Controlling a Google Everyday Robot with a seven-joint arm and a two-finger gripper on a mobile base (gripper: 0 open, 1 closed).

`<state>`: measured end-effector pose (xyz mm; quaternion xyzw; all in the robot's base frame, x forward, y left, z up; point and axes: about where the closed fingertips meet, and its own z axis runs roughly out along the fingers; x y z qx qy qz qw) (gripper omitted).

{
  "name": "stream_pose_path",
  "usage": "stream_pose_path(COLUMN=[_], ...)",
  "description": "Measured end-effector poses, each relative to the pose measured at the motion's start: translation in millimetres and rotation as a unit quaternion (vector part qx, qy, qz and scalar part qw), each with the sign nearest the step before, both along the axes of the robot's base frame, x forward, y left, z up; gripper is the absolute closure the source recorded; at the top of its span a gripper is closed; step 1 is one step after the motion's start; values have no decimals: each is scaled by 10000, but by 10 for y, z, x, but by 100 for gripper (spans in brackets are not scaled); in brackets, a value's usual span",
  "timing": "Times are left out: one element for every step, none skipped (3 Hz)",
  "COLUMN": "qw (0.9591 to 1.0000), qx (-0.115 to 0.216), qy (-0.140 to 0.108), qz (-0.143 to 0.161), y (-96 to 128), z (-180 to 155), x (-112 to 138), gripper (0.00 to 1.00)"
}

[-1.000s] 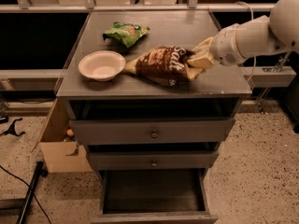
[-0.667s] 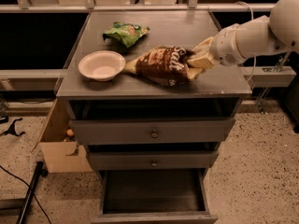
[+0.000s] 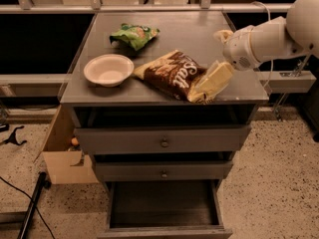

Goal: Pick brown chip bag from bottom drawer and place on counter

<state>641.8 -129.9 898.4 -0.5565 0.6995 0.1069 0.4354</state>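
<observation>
- The brown chip bag (image 3: pixel 172 75) lies flat on the counter (image 3: pixel 194 26), in its front right part, with white lettering facing up.
- Its long axis runs on a diagonal. One tan-yellow end points back-left toward the white bowl (image 3: pixel 108 69), and the other points toward the counter's front right edge.
- The gripper (image 3: pixel 208 63) sits at that front right end, reaching in from the right on a white arm (image 3: pixel 271 36).
- Its jaws stand wide apart. The lower finger (image 3: pixel 215 77) lies over the bag's tan end and seems to touch it, while the upper finger (image 3: pixel 223 34) angles up and away, well clear of the bag. Nothing is clamped between them.
- The bowl sits just beside the bag's left end, near the counter's left front.
- A smaller green bag (image 3: pixel 134 35) lies behind the bowl, apart from the brown one.
- Below the counter, two knobbed drawers (image 3: pixel 162 142) are closed or nearly so.
- The bottom drawer (image 3: pixel 164 231) is pulled out, its dark inside showing nothing.
- A cardboard box (image 3: pixel 62 161) stands on the floor left of the cabinet.
</observation>
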Motion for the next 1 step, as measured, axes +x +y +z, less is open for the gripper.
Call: stream_pose_path(qw=[10000], qx=[0], qy=[0], qz=[0], y=[0], z=[0], x=[0], gripper=[0])
